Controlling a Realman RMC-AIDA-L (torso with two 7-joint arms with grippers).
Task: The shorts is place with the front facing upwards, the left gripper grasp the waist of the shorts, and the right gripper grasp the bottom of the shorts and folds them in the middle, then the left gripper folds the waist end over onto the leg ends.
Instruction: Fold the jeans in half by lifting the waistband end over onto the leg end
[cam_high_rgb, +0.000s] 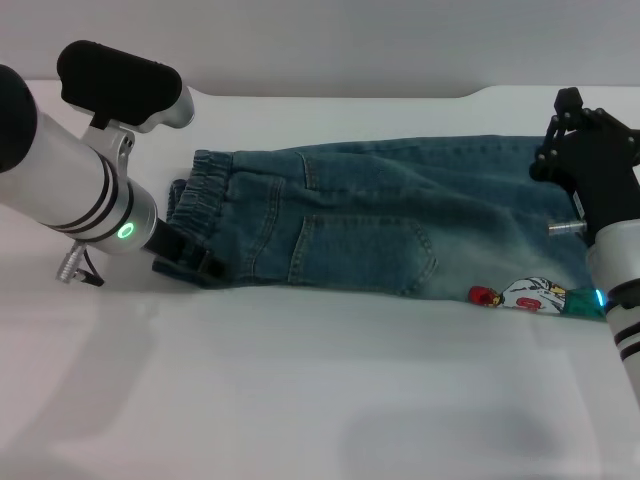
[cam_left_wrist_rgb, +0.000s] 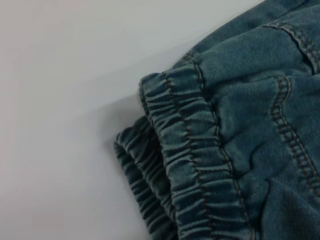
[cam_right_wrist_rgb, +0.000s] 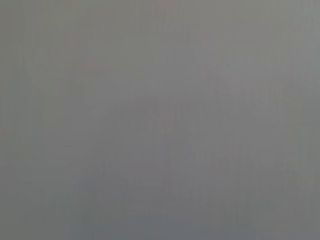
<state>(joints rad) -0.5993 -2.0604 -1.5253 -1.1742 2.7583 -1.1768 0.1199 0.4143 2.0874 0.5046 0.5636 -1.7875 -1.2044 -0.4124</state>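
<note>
While the denim shorts (cam_high_rgb: 380, 215) lie flat across the white table (cam_high_rgb: 300, 400), already doubled lengthwise with a back pocket facing up, the left gripper (cam_high_rgb: 190, 258) sits low at their elastic waistband (cam_high_rgb: 200, 205), at the near corner of the waist end. Its dark fingertips touch the gathered cloth there, but whether they are apart or clamped on it cannot be told. From the left wrist view, the waistband (cam_left_wrist_rgb: 190, 170) shows as two ruffled layers, one over the other, resting on the table. At the opposite end of the shorts, a colourful printed patch (cam_high_rgb: 530, 297) shows at the near hem. The right gripper (cam_high_rgb: 585, 150) hangs over that leg end, its fingers closed.
</note>
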